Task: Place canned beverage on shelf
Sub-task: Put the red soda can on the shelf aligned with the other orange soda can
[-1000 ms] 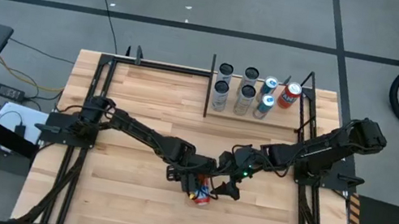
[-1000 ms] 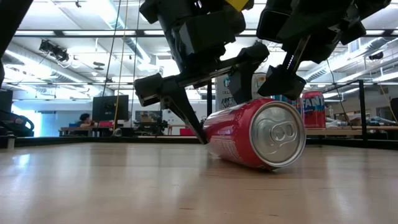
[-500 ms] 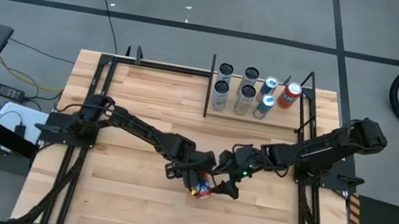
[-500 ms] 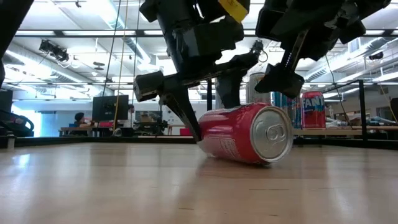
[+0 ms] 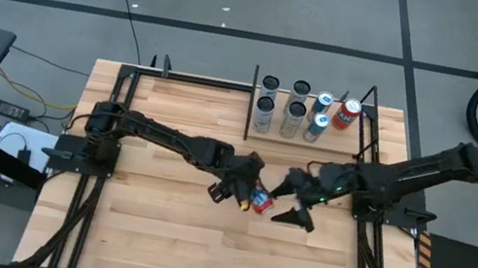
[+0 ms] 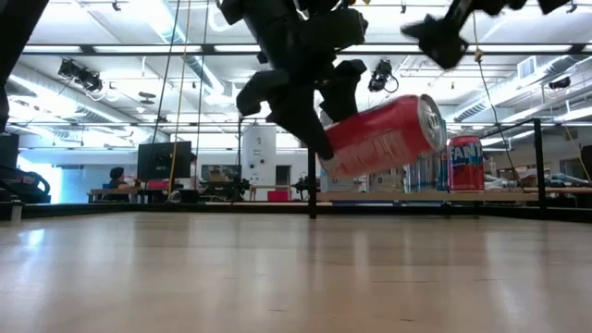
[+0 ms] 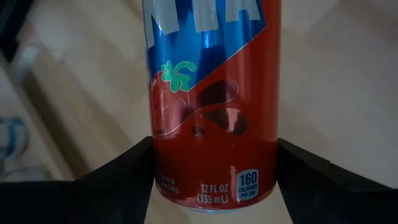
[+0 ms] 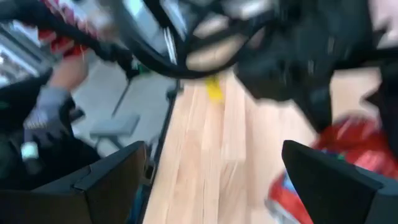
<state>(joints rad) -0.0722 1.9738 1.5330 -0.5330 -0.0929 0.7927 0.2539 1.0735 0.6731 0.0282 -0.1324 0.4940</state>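
A red soda can (image 5: 260, 202) with a blue band hangs above the middle of the planked table; it also shows in the low view (image 6: 384, 134). My left gripper (image 5: 245, 194) is shut on it. My right gripper (image 5: 291, 205) is open and empty, just to the can's right and above it in the low view (image 6: 442, 37). The shelf (image 5: 346, 143), a pale wood panel edged by black rods, sits at the table's far right. Several silver and blue cans and one red can (image 5: 349, 114) stand upright on it. My left gripper pinches the can's round wall near its bottom end (image 7: 214, 180) between its two fingers (image 7: 124, 180), one on either side. The fingers come slanting down from the table's left. The can is lifted clear of the table and tilted, its top end (image 6: 428, 116) higher.
Black rod frames run along the table's left (image 5: 115, 112) and right (image 5: 367, 162) sides by the arm bases. Bare planked tabletop (image 5: 172, 231) lies near the front edge. A person (image 6: 122, 178) sits far off in the room behind.
My left gripper has lifted the can, which lay on its side on the table, and has carried it up and toward the far side; the can now hangs tilted, clear of the table. My right gripper has gone up.
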